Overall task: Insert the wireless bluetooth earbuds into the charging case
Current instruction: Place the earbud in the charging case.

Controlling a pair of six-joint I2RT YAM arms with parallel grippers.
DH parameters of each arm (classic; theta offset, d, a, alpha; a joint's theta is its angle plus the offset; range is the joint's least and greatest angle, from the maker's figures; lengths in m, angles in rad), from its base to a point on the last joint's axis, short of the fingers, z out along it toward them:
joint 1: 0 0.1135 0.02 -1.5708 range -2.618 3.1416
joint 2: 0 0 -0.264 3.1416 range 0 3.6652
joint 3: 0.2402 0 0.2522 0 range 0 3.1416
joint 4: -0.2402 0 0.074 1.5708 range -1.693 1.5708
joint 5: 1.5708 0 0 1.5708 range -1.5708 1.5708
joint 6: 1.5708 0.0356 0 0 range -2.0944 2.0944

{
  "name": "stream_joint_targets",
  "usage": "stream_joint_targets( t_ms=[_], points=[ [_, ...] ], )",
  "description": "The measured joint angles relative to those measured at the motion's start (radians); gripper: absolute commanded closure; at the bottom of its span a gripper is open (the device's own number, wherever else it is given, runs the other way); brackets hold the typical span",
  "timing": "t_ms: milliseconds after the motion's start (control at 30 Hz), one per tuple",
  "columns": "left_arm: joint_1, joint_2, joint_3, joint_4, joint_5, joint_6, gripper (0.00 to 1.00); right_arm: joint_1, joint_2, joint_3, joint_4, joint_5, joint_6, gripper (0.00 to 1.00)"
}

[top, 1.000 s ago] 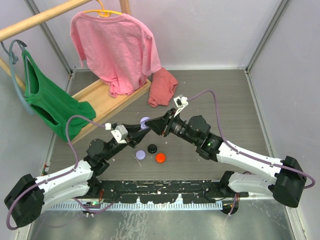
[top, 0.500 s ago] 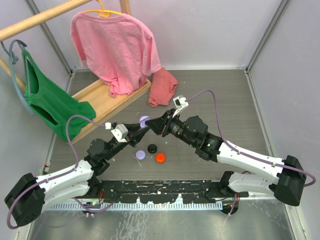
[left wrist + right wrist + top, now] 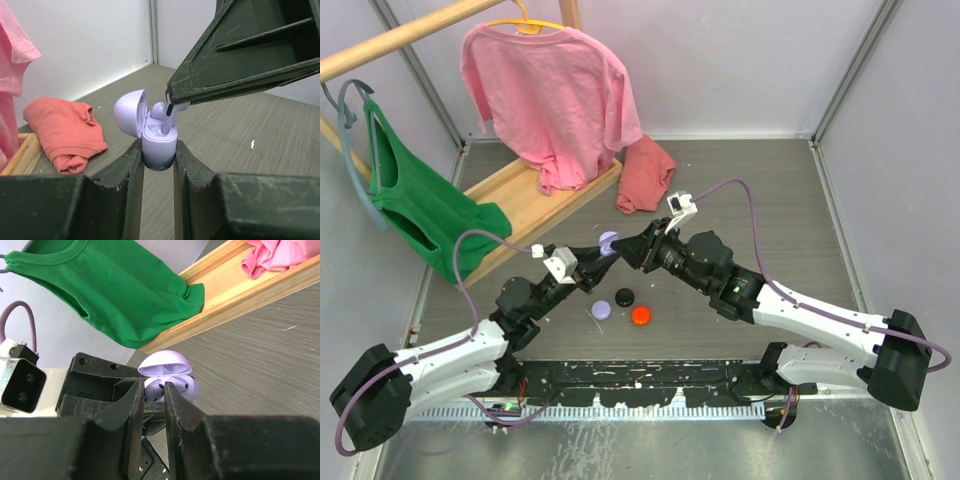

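Readable writing: nothing legible on the case or the arms at this resolution.

Seen mid-table, where the two arms meet: lavender charging case, upright, lid hinged open and tipped back to the left in the left wrist view. Its base is clear of the table.

Left gripper: jaws drawn in and clamped on the lower body of the charging case, one finger on each side, both touching it.

Right gripper: jaws nearly together, pinching the top of the stem of one earbud. Tips directly above the open case.

Earbud: pale lavender-white with a dark tip on the stem, standing about upright in the right-hand well of the case, its head just beside the inner wall of the lid. Cannot tell whether fully seated.

On the table just nearer the arm bases than the grippers: lavender puck, black puck, orange-red puck, close together, apart from both grippers.

Farther back: folded coral cloth, pink T-shirt and green top on hangers, wooden rack base.
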Motion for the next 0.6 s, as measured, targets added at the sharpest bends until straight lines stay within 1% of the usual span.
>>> stream_joint_targets(
  t_ms=[333,467,600],
  points=[
    [-0.001,0.023,-0.016,0.023,-0.030,0.000,0.99,0.003,0.024,0.000,-0.003,0.028,0.037,0.78],
    [-0.001,0.023,-0.019,0.028,-0.035,0.000,0.99,0.007,0.026,0.000,-0.003,0.043,0.060,0.75],
    [-0.002,0.023,-0.023,0.036,-0.042,0.000,0.99,0.011,0.026,-0.005,0.000,0.053,0.076,0.74]
  ],
)
